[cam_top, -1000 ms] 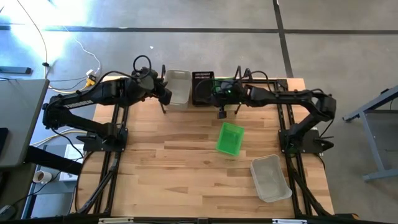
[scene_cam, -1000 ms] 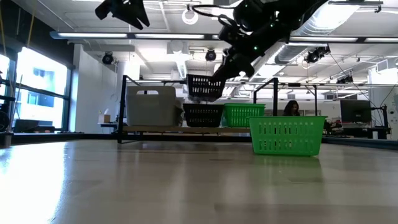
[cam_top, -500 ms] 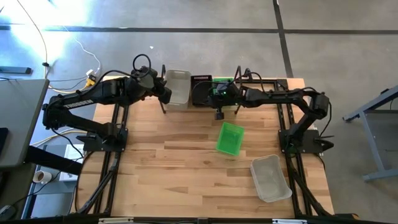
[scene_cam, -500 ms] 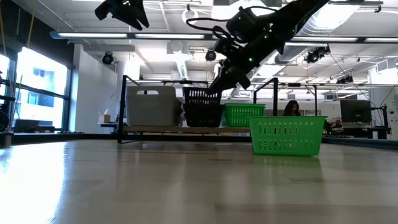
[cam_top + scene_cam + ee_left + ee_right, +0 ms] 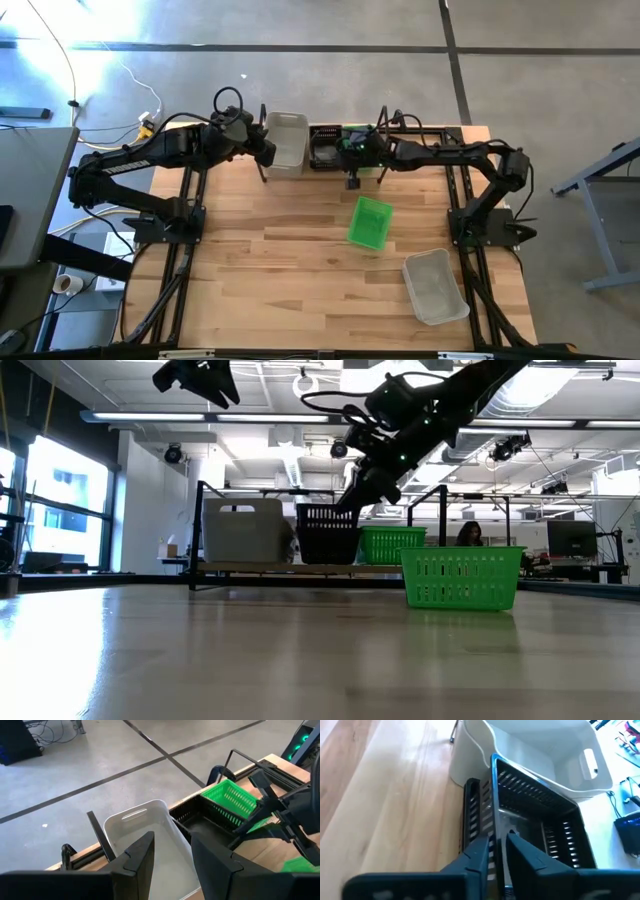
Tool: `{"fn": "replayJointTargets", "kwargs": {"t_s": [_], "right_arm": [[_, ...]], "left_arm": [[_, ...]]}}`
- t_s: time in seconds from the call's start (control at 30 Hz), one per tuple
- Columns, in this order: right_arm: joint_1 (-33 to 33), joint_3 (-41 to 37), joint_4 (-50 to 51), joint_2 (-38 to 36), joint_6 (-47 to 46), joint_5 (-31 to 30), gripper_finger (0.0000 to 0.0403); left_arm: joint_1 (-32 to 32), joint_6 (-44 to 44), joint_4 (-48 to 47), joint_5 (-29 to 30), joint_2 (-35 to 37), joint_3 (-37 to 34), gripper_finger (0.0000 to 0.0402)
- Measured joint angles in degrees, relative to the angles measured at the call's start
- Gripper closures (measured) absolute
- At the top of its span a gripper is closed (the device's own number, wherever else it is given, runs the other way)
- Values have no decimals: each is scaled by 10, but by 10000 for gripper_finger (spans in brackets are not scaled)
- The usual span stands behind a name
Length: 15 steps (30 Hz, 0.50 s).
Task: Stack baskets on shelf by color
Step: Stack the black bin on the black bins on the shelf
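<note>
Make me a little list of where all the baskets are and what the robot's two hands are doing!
shelf: far edge of the table
on shelf: white basket, black basket, green basket
loose on table: green basket, white basket
right gripper: letting go of the black basket's wall
left gripper: open, above the white shelf basket, holding nothing
</note>
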<state>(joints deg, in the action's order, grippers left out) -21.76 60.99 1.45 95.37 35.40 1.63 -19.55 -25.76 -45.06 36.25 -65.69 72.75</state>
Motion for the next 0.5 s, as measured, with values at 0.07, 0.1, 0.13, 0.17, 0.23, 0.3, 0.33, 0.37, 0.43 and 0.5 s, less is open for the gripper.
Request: {"fn": "replayJointTargets", "kwargs": {"t_s": [0.07,0.1,0.13,0.17,0.23,0.3,0.33,0.37,0.43,0.5], "right_arm": [[0,0,-5,0,0,-1,335],[1,0,-8,-1,0,-1,327],[2,1,-9,-3,0,-1,320],[3,4,-7,-4,0,-1,314],[8,18,-1,-4,-6,-1,305],[13,34,21,-5,-10,-1,301],[15,42,32,-5,-11,-1,300],[16,48,42,-5,-12,-1,300],[17,50,51,-6,-34,-4,303],[15,46,62,-6,-62,-10,308]], "left_arm": [[0,0,0,0,0,0,282],[0,0,0,0,0,0,282],[0,0,0,0,0,0,282],[0,0,-1,0,0,0,282],[0,0,-1,0,0,0,282],[0,2,-1,0,0,0,282],[0,7,-1,0,0,0,282],[0,12,-1,0,0,0,282],[0,18,-1,-2,0,0,282],[0,19,-1,-11,0,0,282]]}}
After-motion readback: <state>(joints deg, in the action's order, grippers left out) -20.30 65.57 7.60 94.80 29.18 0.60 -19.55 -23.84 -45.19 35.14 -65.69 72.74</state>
